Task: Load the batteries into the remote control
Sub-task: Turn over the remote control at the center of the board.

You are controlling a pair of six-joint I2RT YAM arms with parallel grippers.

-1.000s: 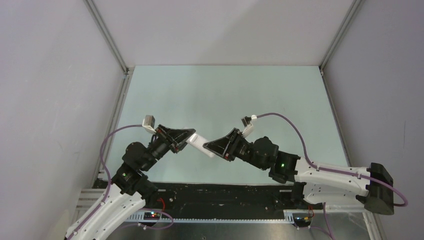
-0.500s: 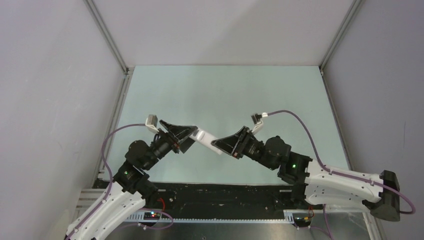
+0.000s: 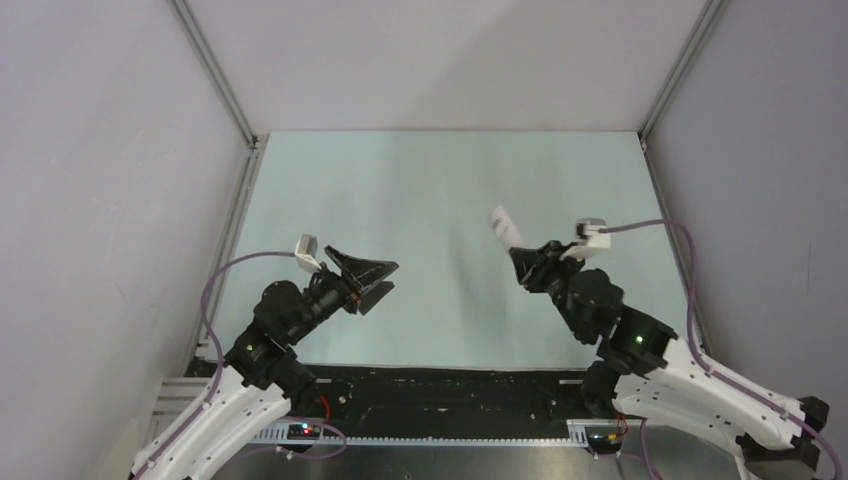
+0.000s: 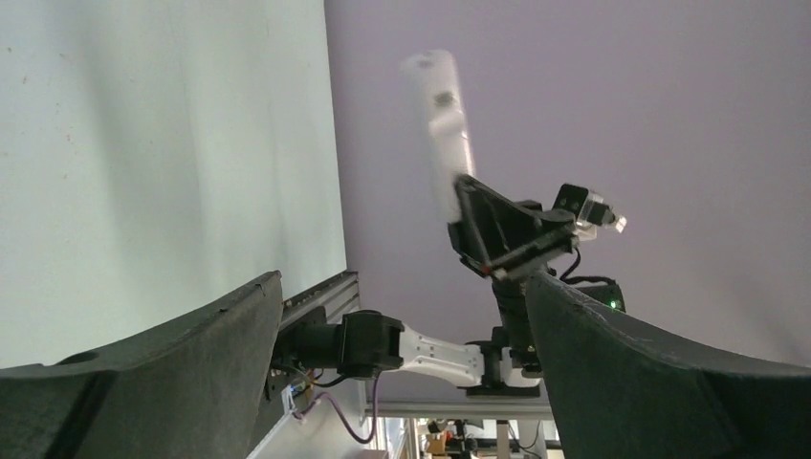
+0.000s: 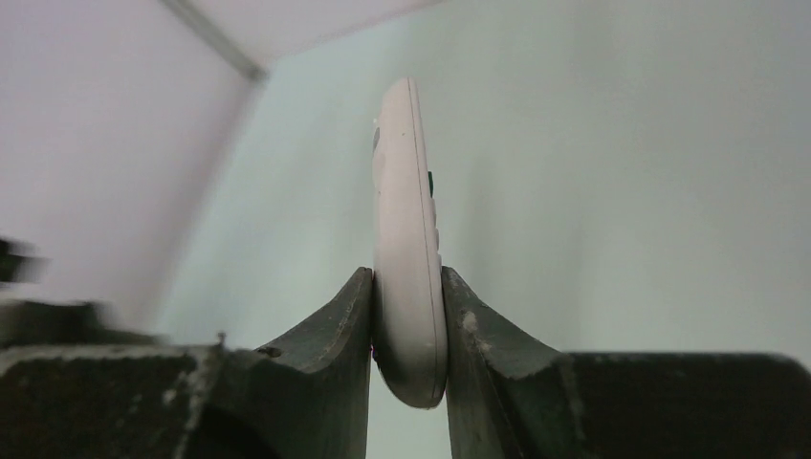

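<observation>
My right gripper (image 3: 521,256) is shut on the lower end of the white remote control (image 3: 504,226) and holds it up above the right middle of the pale green table (image 3: 400,180). In the right wrist view the remote control (image 5: 408,229) stands edge-on between my two fingers (image 5: 335,335), its buttons facing right. My left gripper (image 3: 385,278) hangs open and empty at the left, well apart from it. The left wrist view shows the remote control (image 4: 438,115) held by the right gripper (image 4: 497,234) ahead of my wide-open left gripper (image 4: 404,282). The batteries are out of view.
Grey enclosure walls with aluminium corner posts (image 3: 215,75) close in the table on three sides. A black strip and cable rail (image 3: 440,385) run along the near edge by the arm bases. Purple cables (image 3: 215,290) loop off both wrists.
My left gripper opened and let go of the remote control, then sank slightly. My right arm swung right and away with the remote, turning it toward the far side of the table.
</observation>
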